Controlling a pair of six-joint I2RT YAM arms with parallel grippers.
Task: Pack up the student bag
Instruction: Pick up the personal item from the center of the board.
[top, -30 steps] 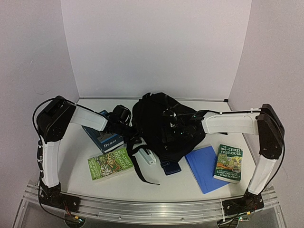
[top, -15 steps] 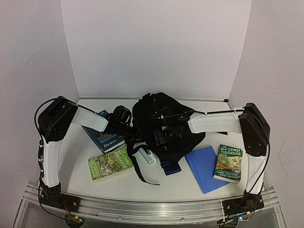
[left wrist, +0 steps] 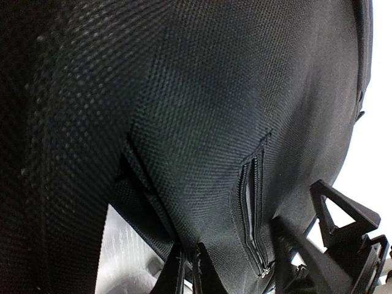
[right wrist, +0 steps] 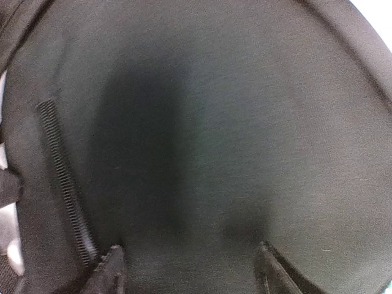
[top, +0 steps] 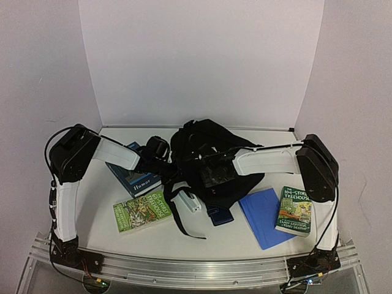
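On the cover of the dark blue hardcover book (top: 136,177), which lies under the left arm, the white word "Humor" can be read. The green paperback book at the right side of the table (top: 294,210) carries the title "THE 104-STOREY TREEHOUSE" at its top, and a line of names along its lower edge, which seems to say "ANDY GRIFFITHS & TERRY DENTON". The green paperback book at the left (top: 142,210) also has a title, in which the word "TREEHOUSE" can be read.
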